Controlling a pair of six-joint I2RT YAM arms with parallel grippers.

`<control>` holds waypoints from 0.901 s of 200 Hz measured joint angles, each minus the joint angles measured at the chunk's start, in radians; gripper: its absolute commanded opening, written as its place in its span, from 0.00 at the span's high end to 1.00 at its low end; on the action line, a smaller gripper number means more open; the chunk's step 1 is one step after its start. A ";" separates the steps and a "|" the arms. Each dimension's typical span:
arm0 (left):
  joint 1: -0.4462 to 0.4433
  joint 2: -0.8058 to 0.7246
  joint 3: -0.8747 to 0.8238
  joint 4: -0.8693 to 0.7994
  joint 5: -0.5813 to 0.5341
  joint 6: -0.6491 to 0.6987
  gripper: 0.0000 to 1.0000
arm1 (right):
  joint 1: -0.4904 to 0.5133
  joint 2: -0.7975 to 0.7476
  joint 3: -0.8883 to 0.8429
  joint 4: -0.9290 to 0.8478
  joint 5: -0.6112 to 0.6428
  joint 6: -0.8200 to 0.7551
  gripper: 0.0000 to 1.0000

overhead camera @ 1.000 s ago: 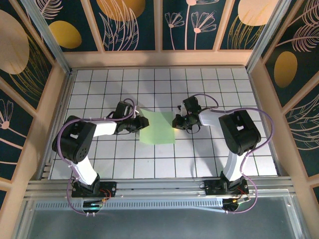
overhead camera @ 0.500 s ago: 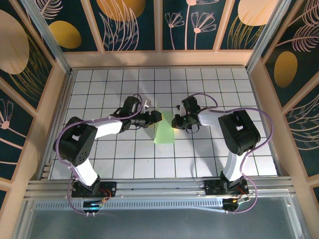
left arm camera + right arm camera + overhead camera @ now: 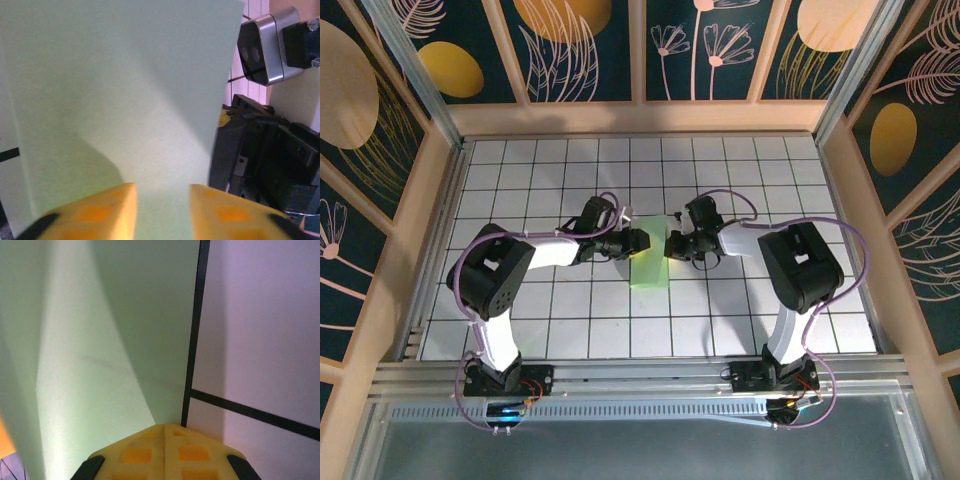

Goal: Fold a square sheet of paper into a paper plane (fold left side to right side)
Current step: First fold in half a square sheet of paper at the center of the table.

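Your sheet of paper (image 3: pixel 653 272) lies near the middle of the gridded table (image 3: pixel 570 320), between the two claws. From above it reads as a narrow pale green strip. Its long axis runs from the far side towards the arm bases, and the near end leans a little to the right. The near end is a squared-off edge, not a point.

Your left gripper (image 3: pixel 640 243) reaches across to the strip's left side, over its far half. In the left wrist view the paper (image 3: pixel 125 100) rises in front of the lens as a broad sheet with a soft bend across it. The yellow fingers (image 3: pixel 100 212) stand narrowly apart, with green showing in the gap at the claw (image 3: pixel 162 200). You cannot tell from here whether they pinch the sheet or only rest against it.

Your right gripper (image 3: pixel 670 246) sits just at the strip's right edge, facing the left one. In the right wrist view its tips (image 3: pixel 166 440) are closed together, nothing visible between them. They meet at the paper's (image 3: pixel 125 315) right border, which runs along a black grid line (image 3: pixel 197 315). Bare tile (image 3: pixel 265 340) lies to the right.
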 measured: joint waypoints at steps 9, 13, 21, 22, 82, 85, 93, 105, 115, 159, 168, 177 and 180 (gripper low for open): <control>-0.001 0.001 0.002 -0.004 -0.009 0.008 0.81 | -0.002 -0.011 -0.004 0.000 -0.003 0.003 0.97; -0.001 0.001 0.003 -0.006 -0.014 0.006 0.82 | -0.003 -0.018 -0.005 0.000 -0.003 0.004 0.96; -0.001 0.001 0.003 -0.010 -0.021 0.010 0.85 | -0.006 -0.031 -0.006 0.000 -0.004 0.004 0.93; -0.001 0.001 0.003 -0.010 -0.021 0.009 0.85 | -0.006 -0.032 -0.006 0.000 -0.004 0.004 0.93; -0.001 0.002 0.005 -0.031 -0.059 0.016 0.92 | -0.095 -0.193 -0.062 0.006 -0.030 0.006 0.64; -0.001 0.002 0.005 -0.032 -0.059 0.016 0.92 | -0.099 -0.197 -0.067 0.008 -0.037 0.011 0.62; -0.001 0.002 0.005 -0.034 -0.063 0.017 0.91 | -0.108 -0.208 -0.080 0.018 -0.053 0.018 0.56; -0.001 0.002 0.005 -0.040 -0.068 0.017 0.91 | -0.114 -0.218 -0.102 0.045 -0.089 0.027 0.51; -0.001 0.002 0.005 -0.045 -0.069 0.018 0.91 | -0.114 -0.219 -0.120 0.075 -0.129 0.043 0.48; -0.001 0.002 0.005 -0.056 -0.074 0.021 0.91 | -0.093 -0.196 -0.141 0.186 -0.229 0.097 0.49; -0.001 0.002 0.005 -0.056 -0.074 0.021 0.91 | -0.082 -0.179 -0.140 0.196 -0.235 0.101 0.52; -0.002 0.002 0.005 -0.056 -0.074 0.021 0.91 | -0.072 -0.160 -0.137 0.200 -0.240 0.108 0.54; -0.002 0.002 0.005 -0.056 -0.075 0.021 0.91 | -0.069 -0.152 -0.135 0.203 -0.240 0.106 0.55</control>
